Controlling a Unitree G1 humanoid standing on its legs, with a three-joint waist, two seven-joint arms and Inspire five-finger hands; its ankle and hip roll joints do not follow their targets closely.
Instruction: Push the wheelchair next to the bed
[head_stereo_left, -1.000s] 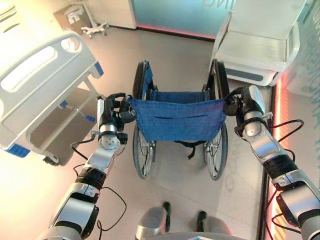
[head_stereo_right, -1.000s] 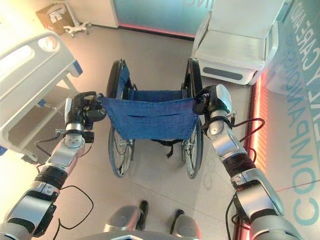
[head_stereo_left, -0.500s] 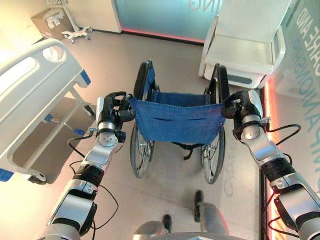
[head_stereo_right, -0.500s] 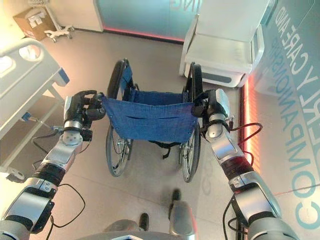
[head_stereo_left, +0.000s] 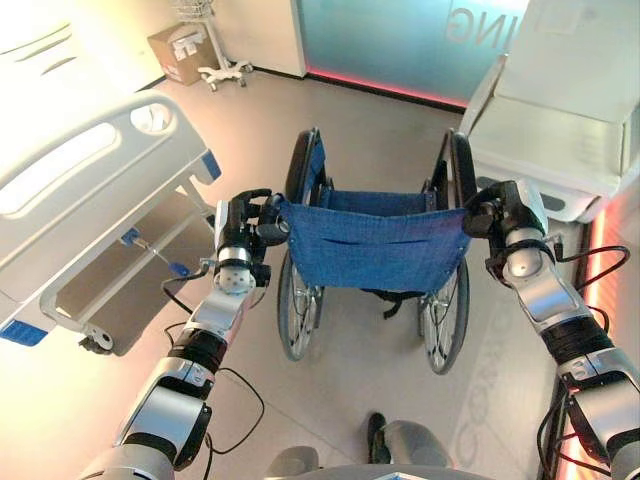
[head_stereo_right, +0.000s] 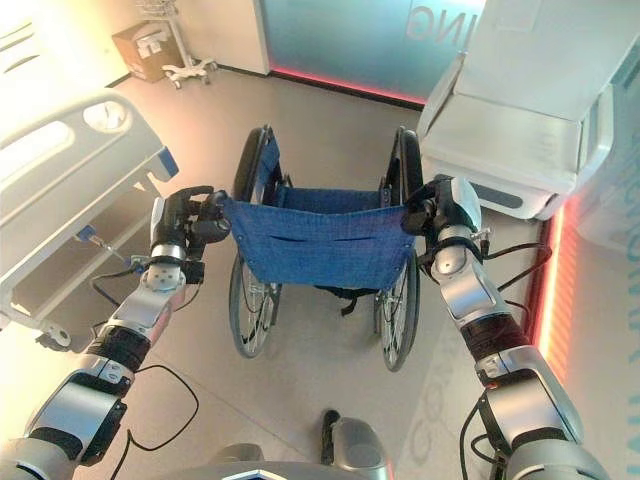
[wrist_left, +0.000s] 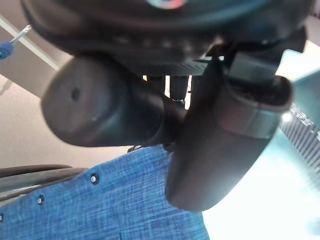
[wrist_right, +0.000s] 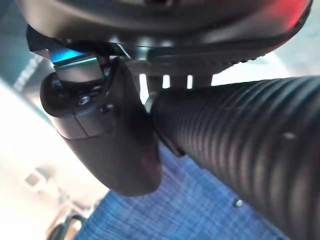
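The wheelchair (head_stereo_left: 372, 250) stands on the floor (head_stereo_left: 390, 130) directly in front of the robot, its blue seat back facing the camera. The left hand (head_stereo_left: 238, 228) is curled round the left push handle (wrist_left: 107, 107) and the right hand (head_stereo_left: 510, 210) is curled round the ribbed right push handle (wrist_right: 250, 145), so the grip for pushing is in place. The bed (head_stereo_left: 90, 190) lies to the left, its footboard near the left wheel but still apart from it, with a strip of open floor between; the chair points ahead past the bed's end, not alongside it. By my reading the task is partway done: the chair is held and close, but it likely still needs steering left and forward to sit beside the bed. To the right a white armchair (head_stereo_left: 560, 130) stands close to the right wheel, narrowing the lane. Further off on the left sit a cardboard box (head_stereo_left: 182, 52) and a wheeled stand (head_stereo_left: 222, 72), clear of the path.
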